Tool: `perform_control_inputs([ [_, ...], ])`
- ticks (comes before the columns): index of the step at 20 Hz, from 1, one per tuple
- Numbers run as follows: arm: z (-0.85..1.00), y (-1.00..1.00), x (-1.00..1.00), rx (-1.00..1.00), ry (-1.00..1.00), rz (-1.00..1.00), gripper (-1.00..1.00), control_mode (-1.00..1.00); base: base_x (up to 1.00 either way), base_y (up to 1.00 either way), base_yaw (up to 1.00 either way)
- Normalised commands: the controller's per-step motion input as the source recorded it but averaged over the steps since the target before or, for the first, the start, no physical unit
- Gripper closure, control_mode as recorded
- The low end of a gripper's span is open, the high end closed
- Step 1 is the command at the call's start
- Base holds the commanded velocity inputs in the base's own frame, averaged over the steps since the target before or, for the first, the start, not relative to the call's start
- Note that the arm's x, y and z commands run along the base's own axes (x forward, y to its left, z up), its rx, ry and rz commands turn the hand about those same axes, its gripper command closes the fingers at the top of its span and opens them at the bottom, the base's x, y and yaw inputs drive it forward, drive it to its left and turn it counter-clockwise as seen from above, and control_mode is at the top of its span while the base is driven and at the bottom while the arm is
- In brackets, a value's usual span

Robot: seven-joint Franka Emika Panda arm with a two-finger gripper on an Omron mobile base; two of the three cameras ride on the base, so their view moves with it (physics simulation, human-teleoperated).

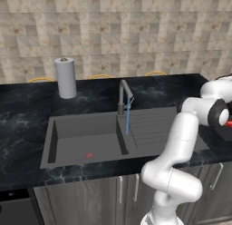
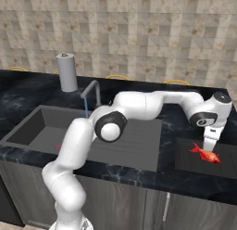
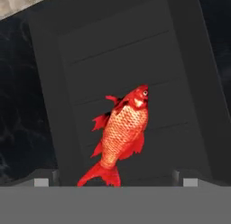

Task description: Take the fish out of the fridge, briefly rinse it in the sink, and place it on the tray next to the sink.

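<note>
- Judging the placing step as all but done, with only a clean retreat left to get right
- Leaving the sink [image 1: 81,144] on the left alone, noting the faucet [image 1: 123,95] running a thin blue stream [image 1: 128,115] down at the basin's right edge
- Seeing the fish [image 2: 206,154] lying flat on the tray [image 2: 192,168] to the right of the sink, resting well inside the rim
- Reading the gripper [image 2: 209,148] as spread wide just above the fish, with the fingertips [image 3: 41,182] standing apart on either side and clamping nothing
- Lifting straight up along the hand's axis as the likely best move, holding the fingers wide so neither tip is snagging a fin or dragging the tail sideways
- Avoiding any sideways swing until clear of the tray, since a light, slick body is probably sliding easily on a smooth surface
- Noting, from the left, a matte grey cylindrical paper towel roll [image 1: 66,78] standing upright on glossy black marbled counter [image 1: 22,110]
- Showing a dark grey rectangular basin with a tiny red dot [image 1: 89,154] on its floor, an angular grey spout, and a ribbed drainboard [image 1: 152,126]
- Ending at the right with a flat, dark, faintly grooved tray carrying a bright red, finely scaled, tapering body with ragged fins
</note>
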Motion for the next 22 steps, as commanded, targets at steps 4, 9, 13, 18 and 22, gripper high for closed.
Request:
perform_control_inputs([
  [4,0.02,0.93,-1.00,-0.24,-0.33,0.03,-1.00,-1.00,0.00,0.00,0.00],
  [9,-0.27,1.00,-1.00,-0.35,-0.21,0.10,-1.00,-1.00,0.00,0.00,0.00],
  [13,-0.31,1.00,-1.00,-0.34,-0.12,0.13,-1.00,-1.00,0.00,0.00,0.00],
  [18,0.15,1.00,-0.96,-0.21,-0.03,0.16,-1.00,-1.00,0.00,0.00,0.00],
  [22,0.93,1.00,-0.57,-0.17,-0.13,0.23,-1.00,-1.00,0.00,0.00,0.00],
])
